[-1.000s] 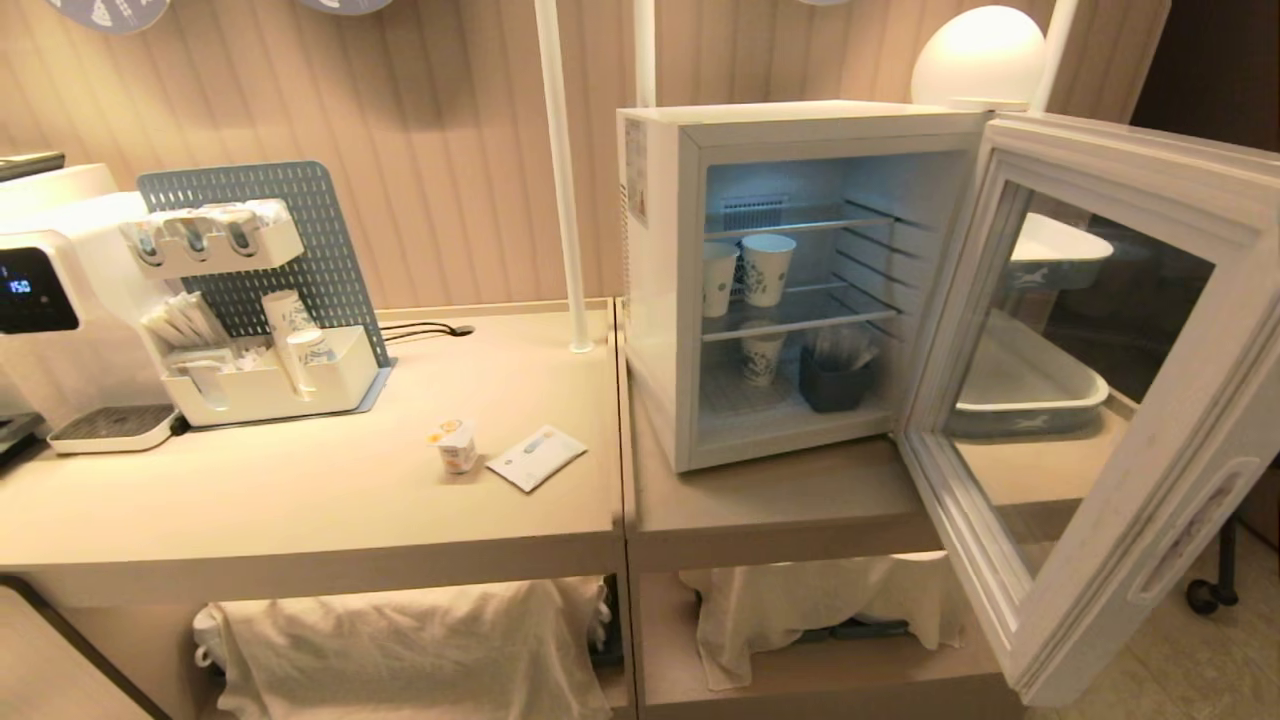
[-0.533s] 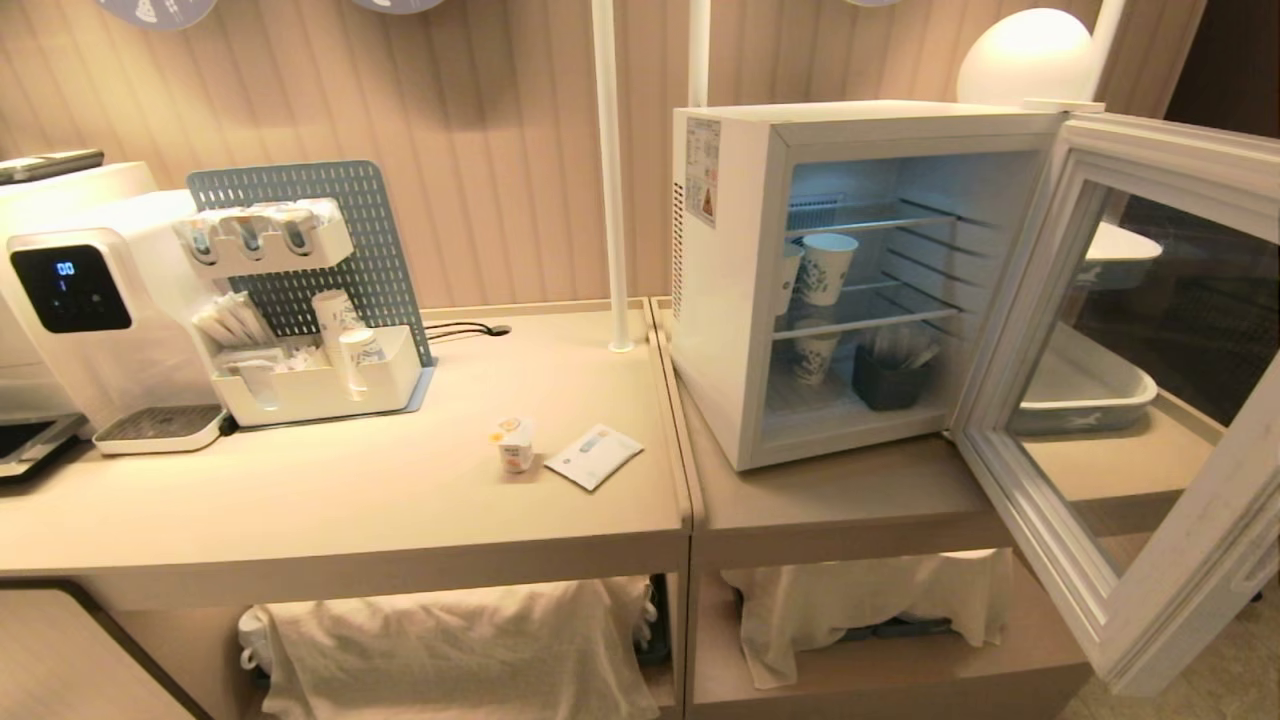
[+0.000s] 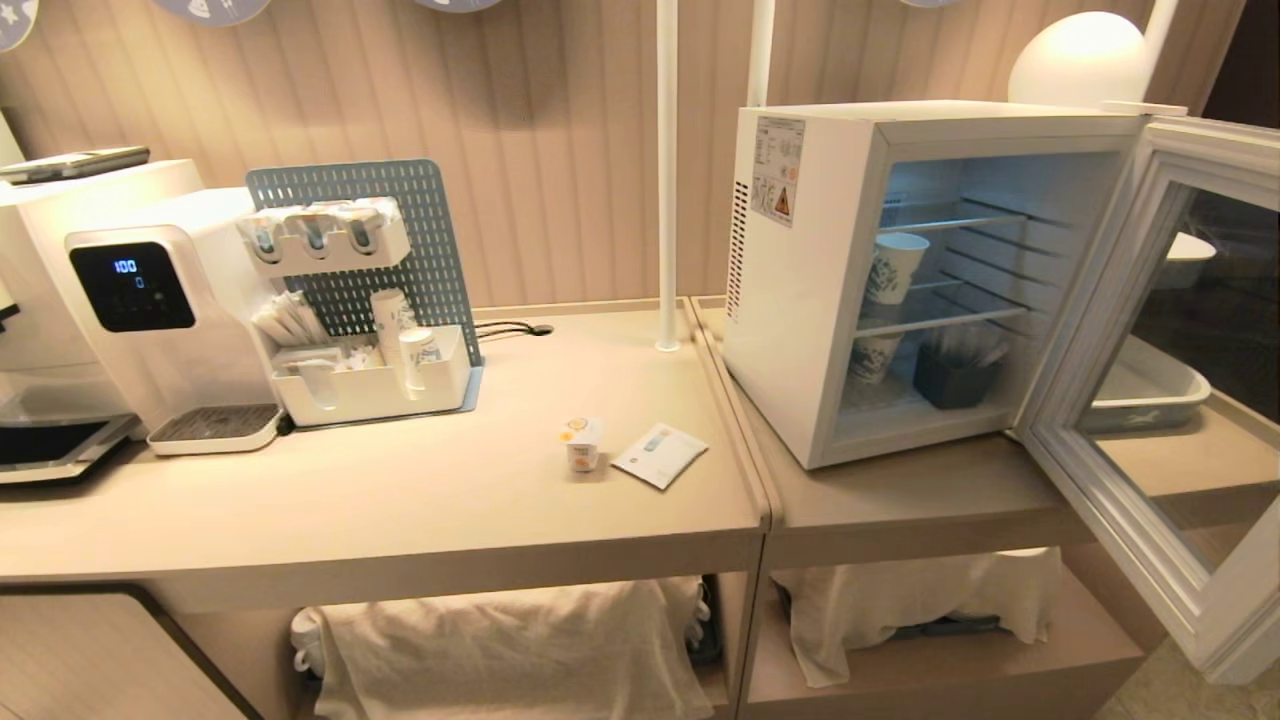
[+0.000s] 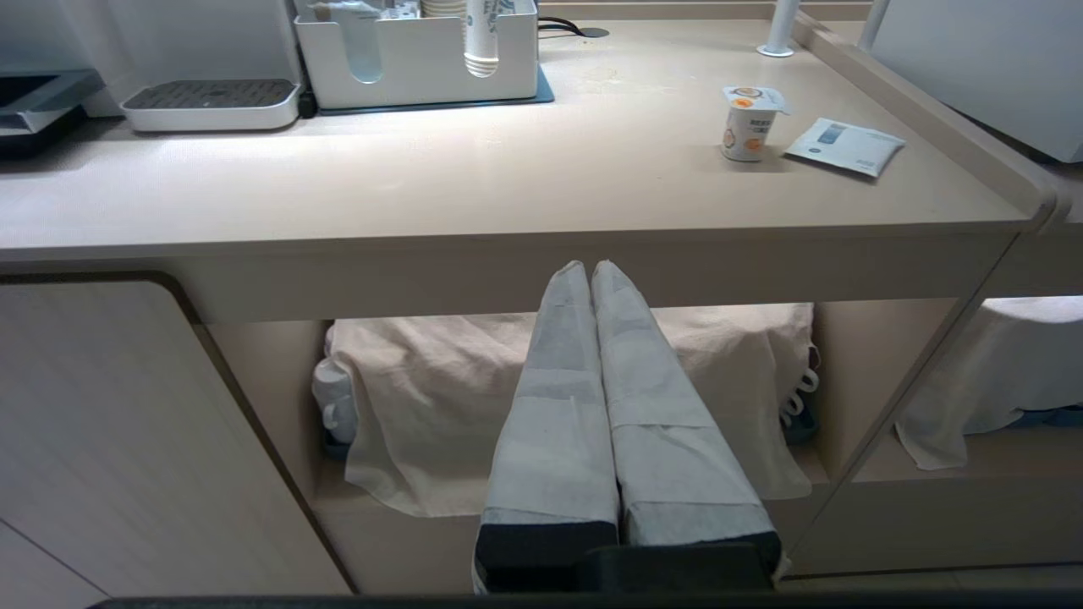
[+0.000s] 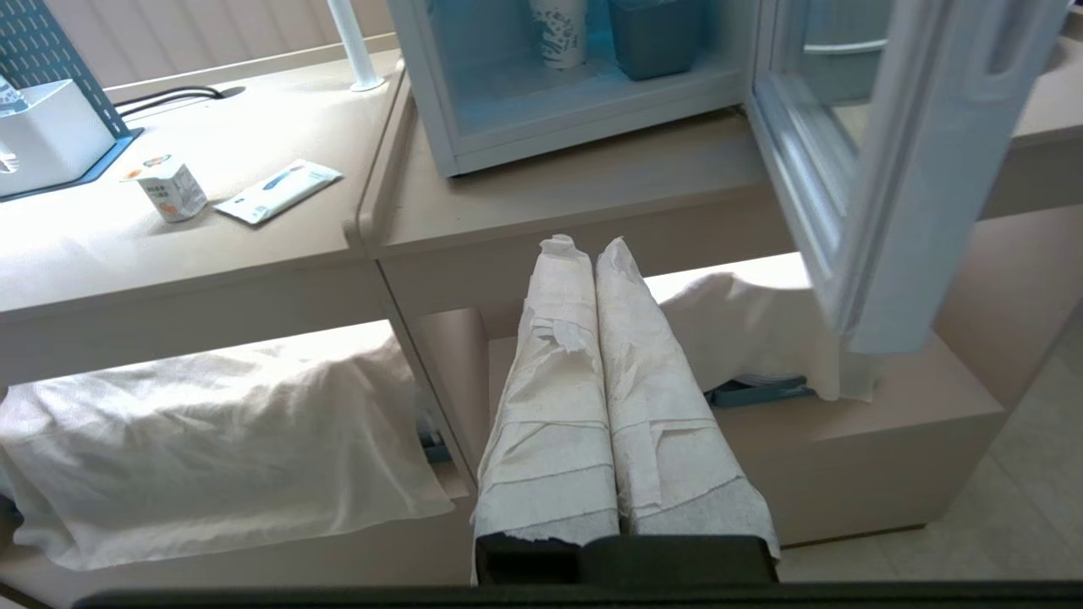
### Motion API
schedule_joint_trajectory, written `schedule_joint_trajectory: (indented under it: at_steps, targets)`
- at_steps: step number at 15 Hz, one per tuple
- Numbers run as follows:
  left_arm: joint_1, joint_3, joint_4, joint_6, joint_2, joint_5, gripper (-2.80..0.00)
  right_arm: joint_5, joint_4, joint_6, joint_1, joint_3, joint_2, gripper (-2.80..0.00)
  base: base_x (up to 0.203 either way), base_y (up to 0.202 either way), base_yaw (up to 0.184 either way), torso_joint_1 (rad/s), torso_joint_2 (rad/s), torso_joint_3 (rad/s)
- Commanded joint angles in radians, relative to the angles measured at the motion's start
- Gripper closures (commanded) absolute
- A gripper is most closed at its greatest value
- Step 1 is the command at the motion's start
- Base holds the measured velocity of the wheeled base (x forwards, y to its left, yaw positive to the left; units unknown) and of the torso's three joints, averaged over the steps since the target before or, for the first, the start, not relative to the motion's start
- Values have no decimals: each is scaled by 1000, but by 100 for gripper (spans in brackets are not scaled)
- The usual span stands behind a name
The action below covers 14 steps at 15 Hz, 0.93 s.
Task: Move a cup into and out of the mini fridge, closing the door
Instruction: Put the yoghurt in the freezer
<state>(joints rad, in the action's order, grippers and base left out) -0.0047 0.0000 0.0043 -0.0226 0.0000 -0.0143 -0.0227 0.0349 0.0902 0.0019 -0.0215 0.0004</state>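
Observation:
The cup (image 3: 582, 444), a small white pot with an orange mark on its lid, stands on the left counter; it also shows in the wrist views (image 4: 748, 123) (image 5: 168, 188). To its right the mini fridge (image 3: 800, 290) stands with its door (image 3: 1150, 430) swung wide open. My left gripper (image 4: 590, 267) is shut and empty, below the counter's front edge. My right gripper (image 5: 584, 247) is shut and empty too, low before the fridge counter. Neither arm shows in the head view.
A flat white sachet (image 3: 659, 455) lies beside the cup. Blue-patterned paper cups (image 3: 890, 270) and a dark bin (image 3: 950, 378) sit inside the fridge. A water dispenser (image 3: 150, 320) and a white organiser (image 3: 375, 380) stand at the left. A white pole (image 3: 666, 180) rises behind. Cloths (image 3: 500, 650) cover the lower shelves.
The whole head view has shifted right: the camera has moved left along the counter. The cup, fridge and door have not moved, and both grippers stay shut.

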Motion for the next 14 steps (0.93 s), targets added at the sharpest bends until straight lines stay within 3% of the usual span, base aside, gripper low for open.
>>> schedule_joint_trajectory:
  at_steps: [1,14]
  targets:
    - [0,2,0,0,2,0,0,0,0,0,1,0,0,0,0,189,-2,1,6,6]
    - [0,2,-1,0,2,-1,0,0,0,2,1,0,0,0,0,189,-1,2,3,3]
